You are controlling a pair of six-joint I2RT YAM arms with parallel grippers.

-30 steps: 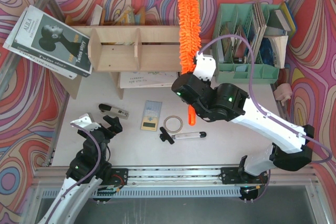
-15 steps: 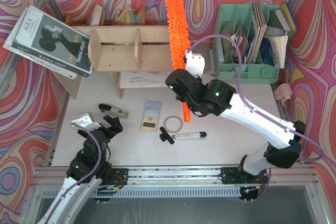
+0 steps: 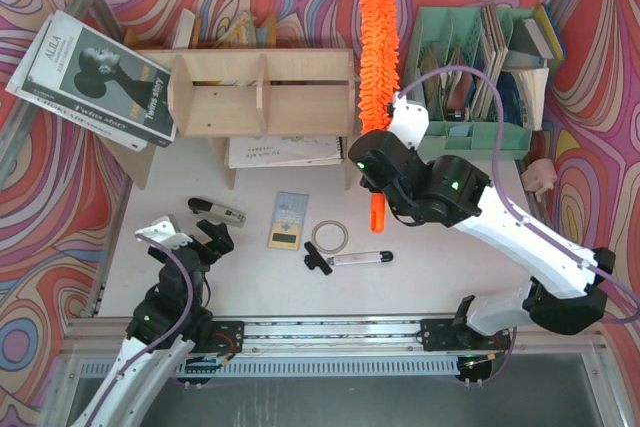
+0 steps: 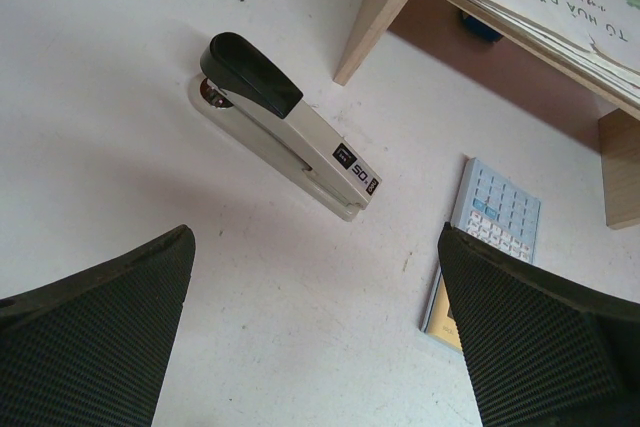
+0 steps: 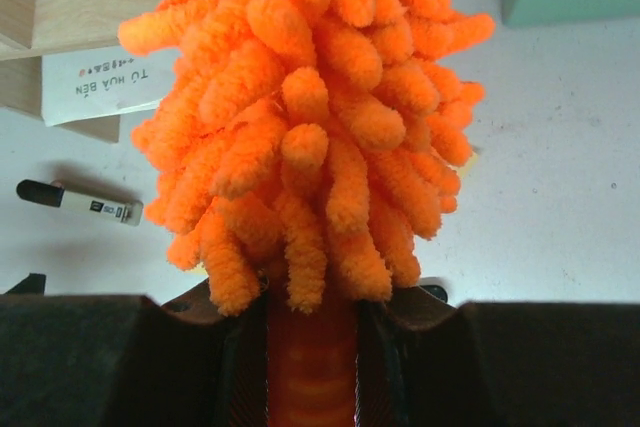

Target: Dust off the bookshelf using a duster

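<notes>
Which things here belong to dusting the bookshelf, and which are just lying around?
For the job:
- duster, held in the right gripper
- bookshelf

Lying about:
- stapler
- calculator
- tape ring
- black-and-silver tool
- green file organiser
- magazine

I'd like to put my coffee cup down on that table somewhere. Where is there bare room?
Bare tabletop lies along the front edge, between the pen-like tool and the right arm's base, and at the left, between the stapler and the bookshelf's side leg. The middle is crowded: stapler, calculator, tape ring and tool sit close together.
</notes>
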